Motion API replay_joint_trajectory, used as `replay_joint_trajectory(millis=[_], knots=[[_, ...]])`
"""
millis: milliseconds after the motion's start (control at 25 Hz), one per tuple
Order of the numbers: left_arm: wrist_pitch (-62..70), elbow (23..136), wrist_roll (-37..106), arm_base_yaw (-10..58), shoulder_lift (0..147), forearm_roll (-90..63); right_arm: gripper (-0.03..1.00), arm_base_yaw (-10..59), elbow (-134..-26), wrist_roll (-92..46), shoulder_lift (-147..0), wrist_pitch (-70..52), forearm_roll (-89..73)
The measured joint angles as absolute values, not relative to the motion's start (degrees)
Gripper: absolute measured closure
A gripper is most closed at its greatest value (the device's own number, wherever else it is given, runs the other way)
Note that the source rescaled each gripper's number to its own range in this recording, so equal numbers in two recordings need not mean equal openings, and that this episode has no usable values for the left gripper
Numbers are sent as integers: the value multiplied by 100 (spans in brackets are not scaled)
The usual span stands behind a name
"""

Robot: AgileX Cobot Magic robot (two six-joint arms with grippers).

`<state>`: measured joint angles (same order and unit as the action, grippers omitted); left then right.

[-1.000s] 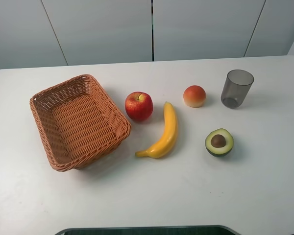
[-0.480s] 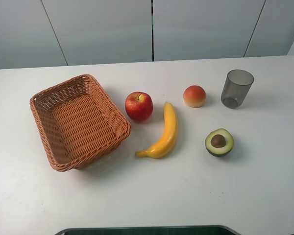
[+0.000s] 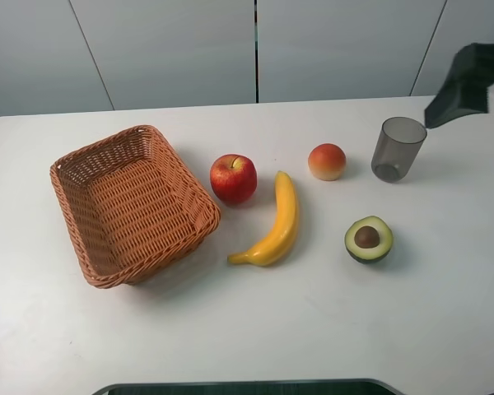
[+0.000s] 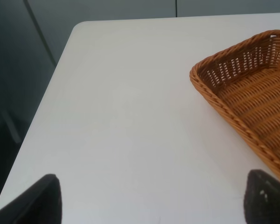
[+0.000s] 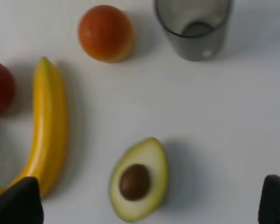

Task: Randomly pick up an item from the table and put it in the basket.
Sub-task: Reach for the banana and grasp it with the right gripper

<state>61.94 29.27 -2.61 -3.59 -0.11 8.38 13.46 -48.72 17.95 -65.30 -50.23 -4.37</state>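
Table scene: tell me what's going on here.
Nothing is picked up yet. The basket is empty, and the banana, apple, avocado and cup sit on the table beside it. The left jaws stand open over bare table next to the basket. The right arm shows at the high view's upper right, near the cup, its jaws open and empty, its camera looking onto the banana and avocado.

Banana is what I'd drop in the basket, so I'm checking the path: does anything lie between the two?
Nothing directly: bare table separates the banana from the rim of the basket. The red apple sits just off that line, beside the banana's far end.
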Motion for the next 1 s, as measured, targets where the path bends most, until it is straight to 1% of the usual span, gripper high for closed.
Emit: replay_joint_trajectory(millis=[200, 440, 720, 1000], knots=[[6194, 2927, -261, -359, -11, 838, -3, 1797, -4930, 2246, -7509, -4387, -673], [6194, 2927, -261, -359, -11, 838, -3, 2265, -5421, 2327, -8494, -4467, -611], [6194, 2927, -261, -359, -11, 838, -3, 2769, -5712, 2327, -9256, -4462, -549], [6194, 2927, -261, -359, -11, 838, -3, 3132, -5740, 2327, -9718, -3687, -655]])
